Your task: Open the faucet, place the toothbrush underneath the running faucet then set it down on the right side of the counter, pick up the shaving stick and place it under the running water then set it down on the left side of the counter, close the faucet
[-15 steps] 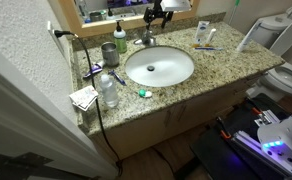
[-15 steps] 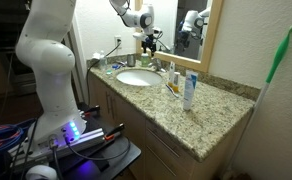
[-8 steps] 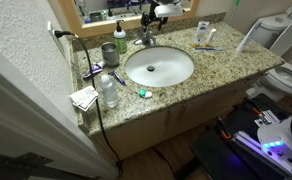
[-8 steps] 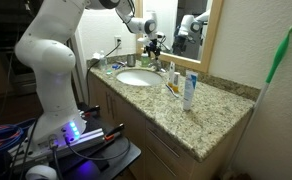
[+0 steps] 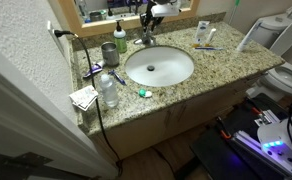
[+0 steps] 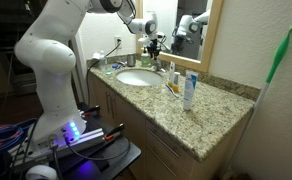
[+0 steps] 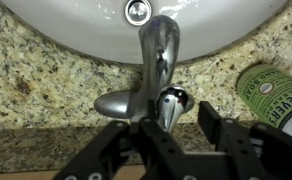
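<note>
Lowered since the earlier frame, fingers (image 7: pixel 212 128) were recorded either side of the faucet (image 7: pixel 158 50) handle, partly narrowed; whether it was gripped could not be told. Faucet was located behind the white basin (image 5: pixel 158 67), on the granite desk (image 5: pixel 221 62).

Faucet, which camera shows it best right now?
The wrist view: the chrome faucet fills the frame, its spout over the white basin and one handle between the hand's fingers. In both exterior views the faucet is a tiny shiny spot behind the basin, under the hand.
</note>
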{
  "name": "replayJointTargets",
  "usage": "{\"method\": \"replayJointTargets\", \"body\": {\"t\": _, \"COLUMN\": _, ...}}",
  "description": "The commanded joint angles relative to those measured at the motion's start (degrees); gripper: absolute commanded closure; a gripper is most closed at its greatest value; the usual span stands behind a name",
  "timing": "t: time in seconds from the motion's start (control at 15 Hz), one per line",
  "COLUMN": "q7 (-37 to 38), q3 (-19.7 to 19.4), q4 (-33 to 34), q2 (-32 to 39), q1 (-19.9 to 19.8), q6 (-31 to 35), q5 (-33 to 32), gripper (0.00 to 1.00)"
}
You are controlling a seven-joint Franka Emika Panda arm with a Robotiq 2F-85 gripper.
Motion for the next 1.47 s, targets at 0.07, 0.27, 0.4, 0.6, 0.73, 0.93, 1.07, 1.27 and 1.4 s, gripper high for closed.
{"method": "replayJointTargets", "body": {"t": 0.07, "q7": -0.5, "q3": -0.2, "q4": 0.4, "q2": 0.4, "q1": -0.1, "q6": -1.2, "q5": 0.9, "gripper": 0.88}}
{"method": "replayJointTargets", "body": {"t": 0.27, "q7": -1.5, "q3": 1.0, "q4": -1.3, "q2": -1.3, "q1": -1.3, "q6": -2.0, "q5": 3.0, "gripper": 0.93}}
{"method": "replayJointTargets", "body": {"t": 0.4, "q7": -2.7, "q3": 2.3, "q4": -3.0, "q2": -2.9, "q1": -2.5, "q6": -0.1, "q5": 5.8, "gripper": 0.93}}
{"method": "replayJointTargets", "body": {"t": 0.6, "q7": -6.3, "q3": 4.4, "q4": -5.8, "q2": -5.5, "q1": -5.1, "q6": 2.1, "q5": 11.3, "gripper": 0.93}}
{"method": "replayJointTargets", "body": {"t": 0.73, "q7": -9.2, "q3": 6.1, "q4": -7.7, "q2": -6.9, "q1": -7.1, "q6": 3.5, "q5": 15.2, "gripper": 0.93}}
{"method": "replayJointTargets", "body": {"t": 0.93, "q7": -13.5, "q3": 8.3, "q4": -9.3, "q2": -7.9, "q1": -9.7, "q6": 4.1, "q5": 20.0, "gripper": 0.93}}
{"method": "replayJointTargets", "body": {"t": 1.07, "q7": -15.1, "q3": 8.8, "q4": -9.9, "q2": -8.5, "q1": -10.5, "q6": 3.3, "q5": 21.9, "gripper": 0.93}}
{"method": "replayJointTargets", "body": {"t": 1.27, "q7": -15.2, "q3": 9.0, "q4": -10.8, "q2": -10.3, "q1": -10.4, "q6": 2.1, "q5": 24.1, "gripper": 0.5}}
{"method": "replayJointTargets", "body": {"t": 1.4, "q7": -14.1, "q3": 8.6, "q4": -11.8, "q2": -11.8, "q1": -9.6, "q6": 2.0, "q5": 24.4, "gripper": 0.53}}
